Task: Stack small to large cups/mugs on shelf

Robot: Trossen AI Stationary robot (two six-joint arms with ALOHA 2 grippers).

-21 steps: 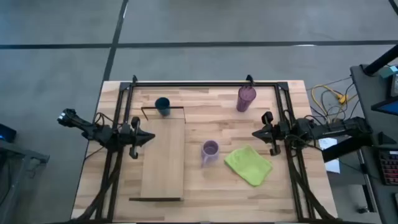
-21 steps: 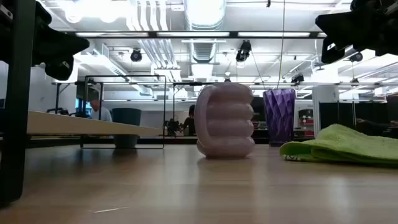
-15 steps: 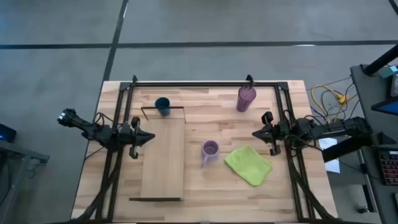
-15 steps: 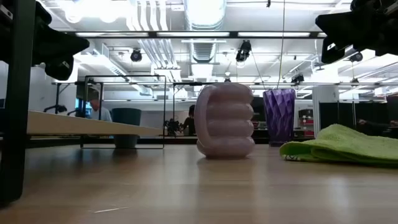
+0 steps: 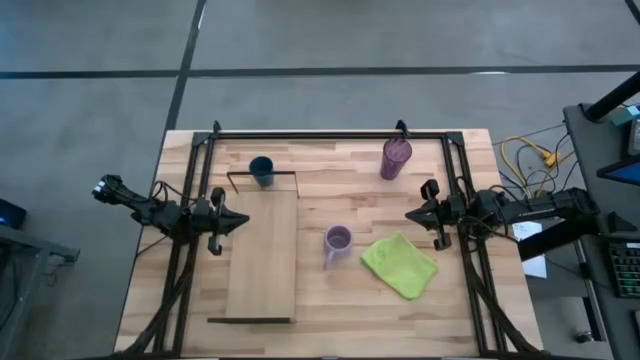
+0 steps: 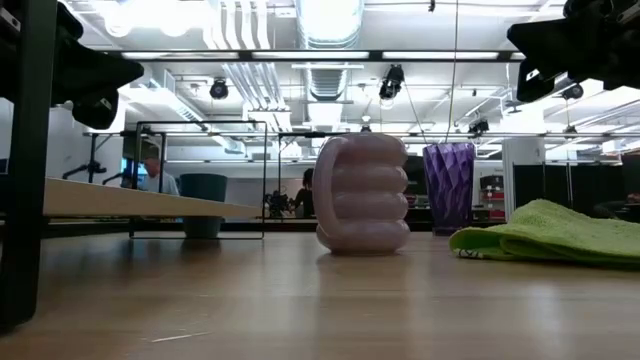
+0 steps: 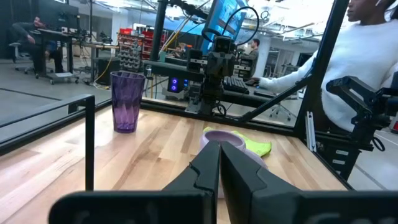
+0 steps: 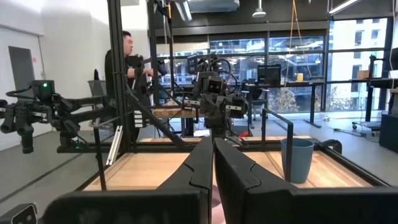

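Observation:
The tall purple tumbler (image 5: 395, 158) stands at the table's far right, also in the low view (image 6: 448, 187) and the left wrist view (image 7: 126, 101). The lilac mug (image 5: 337, 243) stands upright mid-table (image 6: 362, 194). The small dark blue cup (image 5: 261, 170) stands at the far end of the shelf (image 5: 263, 255), and shows in the right wrist view (image 8: 296, 160). My left gripper (image 5: 243, 221) is shut and empty at the shelf's left edge (image 7: 219, 149). My right gripper (image 5: 410, 215) is shut and empty at the table's right side, above the table (image 8: 213, 146).
A crumpled green cloth (image 5: 399, 264) lies to the right of the mug. A black metal frame (image 5: 330, 135) runs along the table's far and side edges. People show in the room beyond the table.

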